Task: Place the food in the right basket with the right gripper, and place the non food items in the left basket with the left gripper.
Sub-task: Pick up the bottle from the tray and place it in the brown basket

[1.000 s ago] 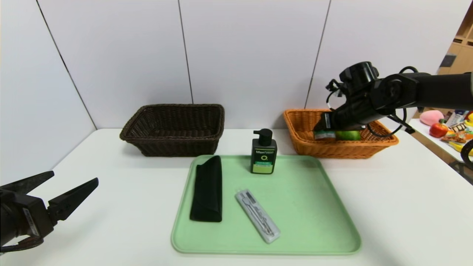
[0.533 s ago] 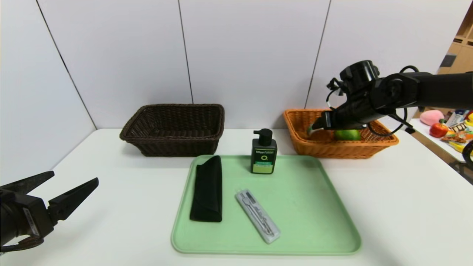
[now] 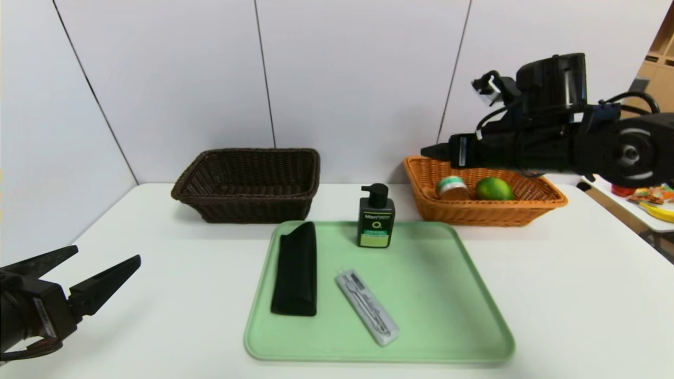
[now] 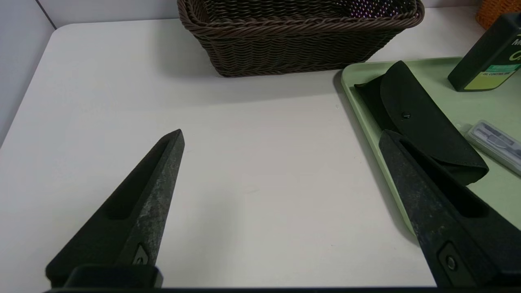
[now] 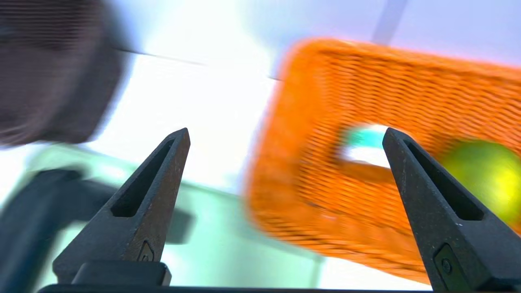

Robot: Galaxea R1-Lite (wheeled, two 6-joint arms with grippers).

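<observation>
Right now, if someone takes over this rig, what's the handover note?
Right tool: open, empty, raised above the orange basket.
Left tool: open, empty, low over the table at the near left, short of the tray.
Done: lime and tin can lie in the orange basket.
Left: pump bottle stands upright at the tray's far edge; black pouch and clear cutlery case lie flat on the tray. All three go into the brown basket with the left tool.
</observation>
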